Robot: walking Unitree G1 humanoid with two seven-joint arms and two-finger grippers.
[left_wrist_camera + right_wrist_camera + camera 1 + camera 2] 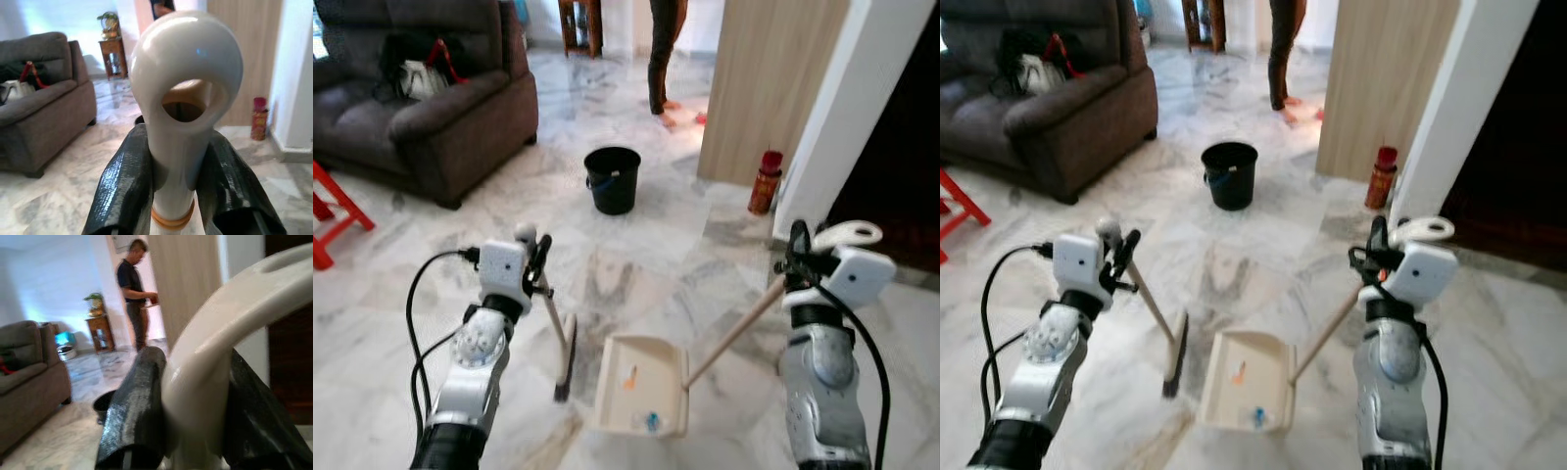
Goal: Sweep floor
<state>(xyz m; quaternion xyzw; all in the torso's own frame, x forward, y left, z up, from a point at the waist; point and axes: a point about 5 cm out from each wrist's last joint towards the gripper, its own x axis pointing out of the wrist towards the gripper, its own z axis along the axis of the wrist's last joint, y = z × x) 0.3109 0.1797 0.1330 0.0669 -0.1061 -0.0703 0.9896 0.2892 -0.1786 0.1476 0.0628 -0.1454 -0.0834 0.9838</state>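
Filling the upper left of the frame, a dark sofa (431, 108) sits on the marble floor (646, 245), with a black bucket (612, 179) near upper centre. Lower centre, a cream dustpan (641, 384) holds small bits of debris (630, 377); its handle is clamped by the right gripper (796, 257). Just left, a broom (566, 357) stands on the floor, its handle clamped by the left gripper (538, 259).
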